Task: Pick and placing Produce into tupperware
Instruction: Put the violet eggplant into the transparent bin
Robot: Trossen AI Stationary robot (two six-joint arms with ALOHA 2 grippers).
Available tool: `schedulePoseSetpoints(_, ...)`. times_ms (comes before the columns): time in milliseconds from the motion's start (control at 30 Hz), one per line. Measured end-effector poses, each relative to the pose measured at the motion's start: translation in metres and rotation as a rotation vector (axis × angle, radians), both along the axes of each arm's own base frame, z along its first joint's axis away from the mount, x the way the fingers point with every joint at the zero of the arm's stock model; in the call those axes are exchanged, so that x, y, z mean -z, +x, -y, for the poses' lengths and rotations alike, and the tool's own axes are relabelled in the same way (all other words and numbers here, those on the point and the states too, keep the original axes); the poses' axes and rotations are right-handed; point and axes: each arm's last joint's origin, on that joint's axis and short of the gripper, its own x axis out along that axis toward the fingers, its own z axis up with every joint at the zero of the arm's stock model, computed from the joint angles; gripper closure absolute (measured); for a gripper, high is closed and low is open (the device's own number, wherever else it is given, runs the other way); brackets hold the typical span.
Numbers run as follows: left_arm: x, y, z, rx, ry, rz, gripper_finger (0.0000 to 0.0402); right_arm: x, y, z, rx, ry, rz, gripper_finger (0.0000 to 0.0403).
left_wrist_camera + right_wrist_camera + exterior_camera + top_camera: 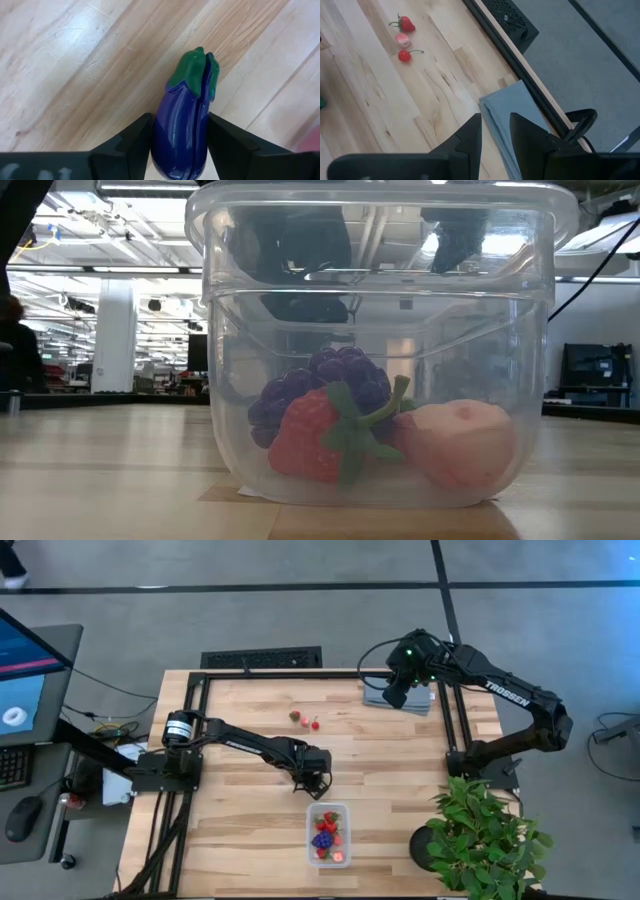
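The left gripper sits low over mid-table, just beside the tupperware. Its fingers flank a purple eggplant that lies on the wood; whether they have a firm hold on it I cannot tell. The glossy, rounded skin could squirt out of the jaws on the lift, or the piece could swing and catch the rim on the way over. The tupperware holds a strawberry, a purple berry cluster and a pink piece. Three small red and pink pieces wait further back. The right gripper hangs part open and empty over the grey cloth
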Motion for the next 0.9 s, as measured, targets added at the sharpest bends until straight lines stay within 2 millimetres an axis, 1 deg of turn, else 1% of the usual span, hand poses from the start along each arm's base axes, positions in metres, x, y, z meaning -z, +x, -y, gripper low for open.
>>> schedulePoseSetpoints(200, -0.002, 0.0, 0.0, 0.01, 0.004, 0.01, 0.0233, 0.0, 0.0, 0.0, 0.0, 0.0, 0.0, 0.028)
schedulePoseSetpoints(300, -0.006, 0.0, 0.0, 0.022, 0.017, 0.032, 0.0233, 0.0, 0.0, 0.0, 0.0, 0.0, 0.0, 0.028)
schedulePoseSetpoints(433, -0.024, -0.002, -0.001, 0.037, 0.06, 0.094, 0.0233, 0.0, 0.0, 0.0, 0.0, 0.0, 0.0, 0.028)
schedulePoseSetpoints(567, -0.036, -0.004, -0.003, 0.042, 0.108, 0.124, 0.0233, 0.0, 0.0, 0.0, 0.0, 0.001, -0.002, 0.028)
schedulePoseSetpoints(667, -0.048, -0.006, -0.003, 0.052, 0.125, 0.166, 0.0233, 0.0, 0.0, 0.0, 0.0, 0.002, -0.004, 0.028)
schedulePoseSetpoints(767, -0.057, -0.009, -0.001, 0.061, 0.139, 0.189, 0.0233, 0.0, -0.001, 0.0, 0.0, 0.004, -0.007, 0.028)
schedulePoseSetpoints(900, -0.075, -0.013, 0.004, 0.096, 0.162, 0.249, 0.0233, 0.0, -0.001, 0.0, 0.0, 0.004, -0.007, 0.028)
